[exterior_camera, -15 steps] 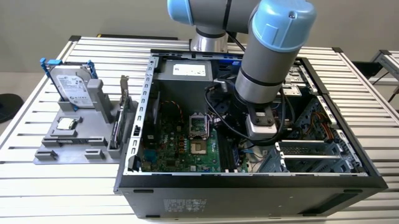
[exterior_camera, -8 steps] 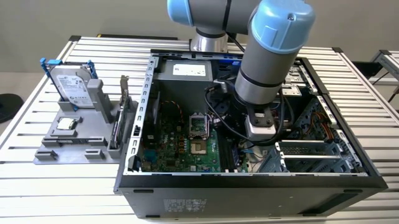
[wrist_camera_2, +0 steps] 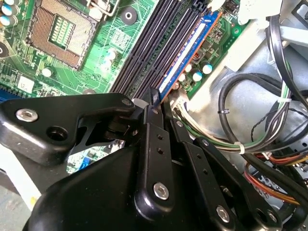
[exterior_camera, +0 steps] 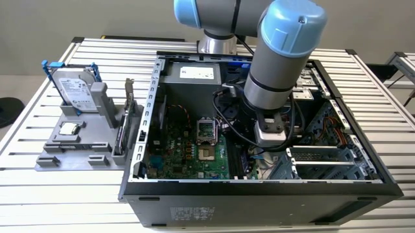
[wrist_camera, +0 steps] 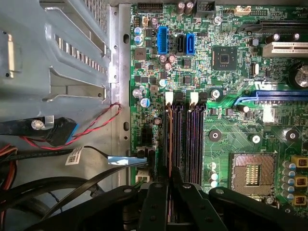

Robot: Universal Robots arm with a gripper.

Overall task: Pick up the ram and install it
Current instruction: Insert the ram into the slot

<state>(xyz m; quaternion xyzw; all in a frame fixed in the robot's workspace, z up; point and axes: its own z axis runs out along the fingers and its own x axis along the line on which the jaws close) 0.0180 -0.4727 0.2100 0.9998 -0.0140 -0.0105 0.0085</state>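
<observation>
The ram (wrist_camera_2: 185,55) is a thin stick seen edge-on, standing along the outermost of the black memory slots (wrist_camera: 185,139), on the side nearest the metal drive cage. In the first wrist view the ram (wrist_camera: 169,139) shows as a narrow brownish line in that slot. My gripper (wrist_camera_2: 160,107) has its black fingers pinched together on the ram's near end, and the gripper (wrist_camera: 169,175) is shut on it in both wrist views. In the exterior view the arm (exterior_camera: 279,58) reaches down into the open computer case (exterior_camera: 259,189), over the green motherboard (exterior_camera: 188,155).
Bundled cables (wrist_camera_2: 250,125) lie close beside the gripper by the case wall. A CPU socket (wrist_camera: 246,174) sits past the slots. Outside the case, a grey holder (exterior_camera: 77,145) carries a silver hard drive (exterior_camera: 73,90) and a card with a metal bracket (exterior_camera: 128,116).
</observation>
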